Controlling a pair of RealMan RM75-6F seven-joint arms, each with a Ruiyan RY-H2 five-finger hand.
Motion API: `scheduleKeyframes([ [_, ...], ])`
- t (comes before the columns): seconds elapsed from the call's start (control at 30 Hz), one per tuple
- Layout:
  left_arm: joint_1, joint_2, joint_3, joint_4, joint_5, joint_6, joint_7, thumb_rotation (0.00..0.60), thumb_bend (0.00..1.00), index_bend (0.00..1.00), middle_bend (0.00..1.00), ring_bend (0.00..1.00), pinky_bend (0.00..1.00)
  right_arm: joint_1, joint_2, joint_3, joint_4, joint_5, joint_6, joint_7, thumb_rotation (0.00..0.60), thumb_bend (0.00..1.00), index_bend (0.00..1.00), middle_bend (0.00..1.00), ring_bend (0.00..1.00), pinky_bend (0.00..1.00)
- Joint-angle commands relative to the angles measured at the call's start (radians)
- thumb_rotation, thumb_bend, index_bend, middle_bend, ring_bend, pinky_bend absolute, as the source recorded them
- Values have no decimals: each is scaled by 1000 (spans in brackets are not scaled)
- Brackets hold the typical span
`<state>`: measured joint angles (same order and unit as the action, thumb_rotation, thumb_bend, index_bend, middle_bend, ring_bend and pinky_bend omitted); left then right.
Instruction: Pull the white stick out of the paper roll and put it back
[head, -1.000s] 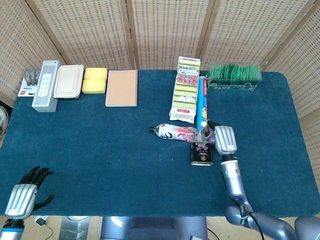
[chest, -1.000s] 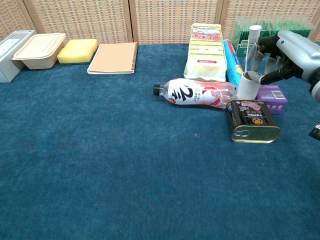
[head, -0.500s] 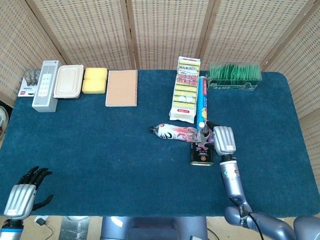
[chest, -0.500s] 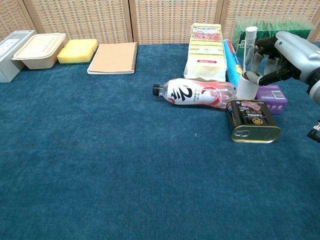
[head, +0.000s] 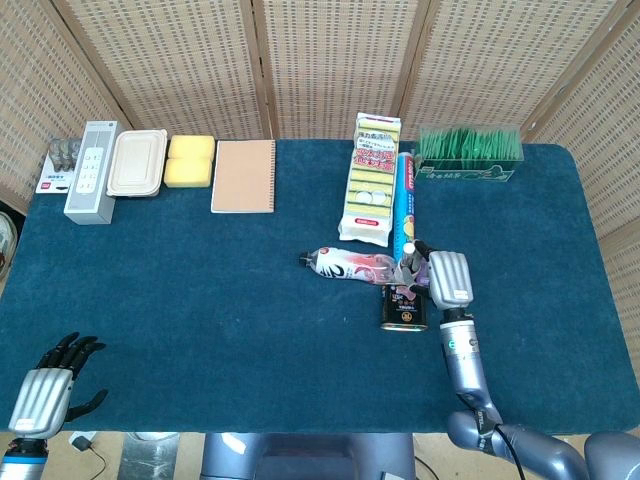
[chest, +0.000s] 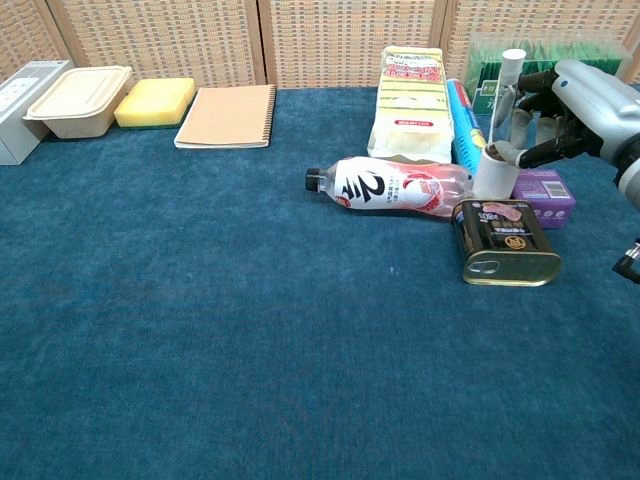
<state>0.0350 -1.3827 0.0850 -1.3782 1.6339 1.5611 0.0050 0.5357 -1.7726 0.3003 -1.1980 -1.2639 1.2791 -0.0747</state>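
Deep blue cloth covers the table (chest: 200, 330). On it lies a bottle (chest: 395, 186) with a red-and-white label and black cap; just right of it stands a black-and-gold tin (chest: 505, 242). Behind the tin sit a white paper roll (chest: 492, 172), a white stick (chest: 510, 85) and a purple box (chest: 545, 188). Far behind the bottle lie a tan notebook (chest: 228, 116) and a yellow sponge (chest: 155, 102).

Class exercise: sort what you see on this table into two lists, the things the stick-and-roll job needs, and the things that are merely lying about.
Belongs to the job:
white stick, held by the right hand
paper roll, standing upright

Just lying about:
plastic bottle, on its side
tin can
purple box
notebook
yellow sponge
lidded food container
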Motion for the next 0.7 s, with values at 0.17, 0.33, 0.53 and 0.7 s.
scheduleKeyframes([
  [0.17, -1, 0, 0, -2, -1, -2, 1, 600, 181, 251, 221, 120, 245, 1, -2, 4, 2, 0, 4, 1, 600, 445, 515, 658, 745, 697],
  [0.33, -1, 0, -1, -2, -2, -3, 1, 600, 181, 251, 221, 120, 245, 2, 0, 6, 0, -1, 7, -1, 600, 446, 532, 676, 764, 703],
  [0.53, -1, 0, -1, 0, -2, -3, -2, 600, 180, 251, 221, 120, 245, 1, 7, 12, -13, 4, 9, -4, 600, 446, 536, 691, 780, 710],
  [0.7, 1, -1, -2, 5, -5, 0, -11, 600, 181, 251, 221, 120, 245, 0, 22, 21, -37, 6, 15, -11, 600, 447, 542, 700, 791, 717],
])
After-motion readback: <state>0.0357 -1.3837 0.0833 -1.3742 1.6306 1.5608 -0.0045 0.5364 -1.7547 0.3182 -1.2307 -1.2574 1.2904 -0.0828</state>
